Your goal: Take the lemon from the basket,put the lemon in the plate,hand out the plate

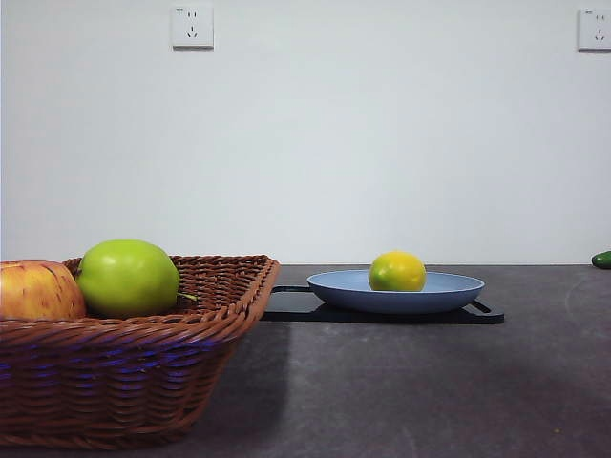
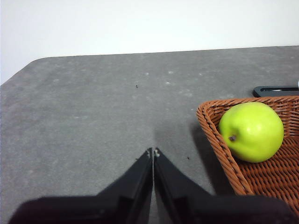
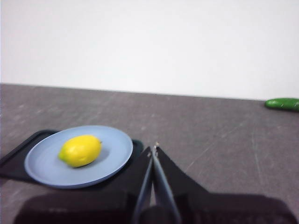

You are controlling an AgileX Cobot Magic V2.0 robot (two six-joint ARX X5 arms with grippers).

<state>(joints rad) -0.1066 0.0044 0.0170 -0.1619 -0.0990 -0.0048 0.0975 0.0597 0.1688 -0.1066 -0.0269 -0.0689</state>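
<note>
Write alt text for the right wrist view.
A lemon lies on a light-blue plate that sits on a black tray on a grey table. The right gripper, shut and empty, points just beside the plate. A green vegetable lies far off by the wall.

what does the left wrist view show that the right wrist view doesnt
Only the left wrist view shows the basket holding a green apple, plus the left claw, shut. Only the right wrist view shows the lemon lying in the plate, a green vegetable far off, and the right claw, shut. Both show the black tray and the grey table.
</note>
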